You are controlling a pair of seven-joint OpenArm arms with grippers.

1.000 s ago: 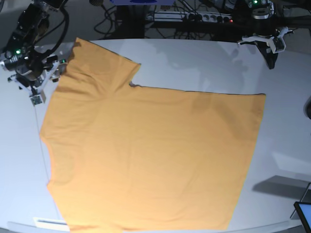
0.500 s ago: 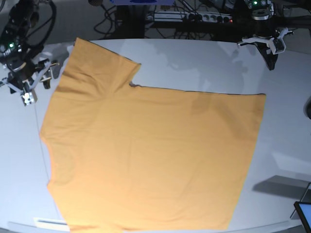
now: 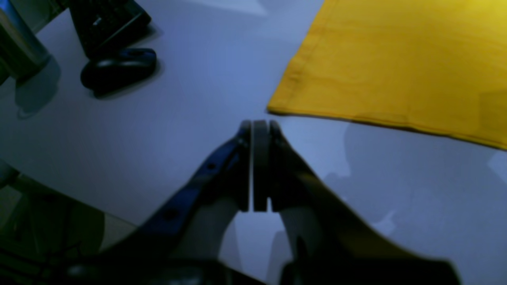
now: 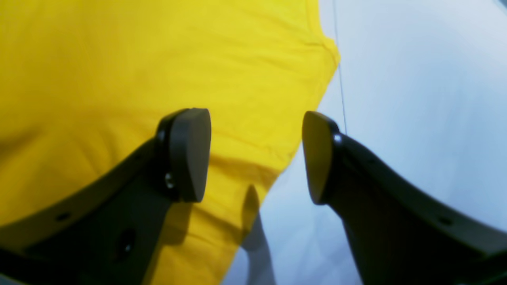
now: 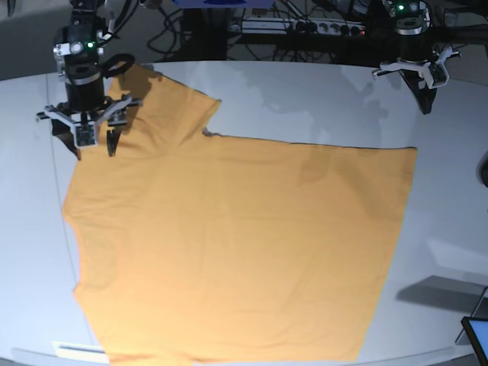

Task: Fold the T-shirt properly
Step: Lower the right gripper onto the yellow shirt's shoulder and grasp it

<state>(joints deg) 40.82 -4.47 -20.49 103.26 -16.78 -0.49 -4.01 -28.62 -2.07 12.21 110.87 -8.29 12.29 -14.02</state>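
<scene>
Right hand (image 5: 94, 147) hangs with its fingers spread, empty, above the edge of the T-shirt (image 5: 236, 244) at the sleeve end; in the right wrist view one finger (image 4: 189, 154) sits over the cloth and the other over bare table (image 5: 305, 95). Left hand (image 5: 424, 105) has its fingers pressed together on nothing, poised over bare table just beyond the garment's hem corner (image 3: 277, 107). T-shirt lies flat and spread across the white table, one sleeve visible at the far side. Computer mouse (image 3: 119, 71) rests on the table, well apart from the cloth.
</scene>
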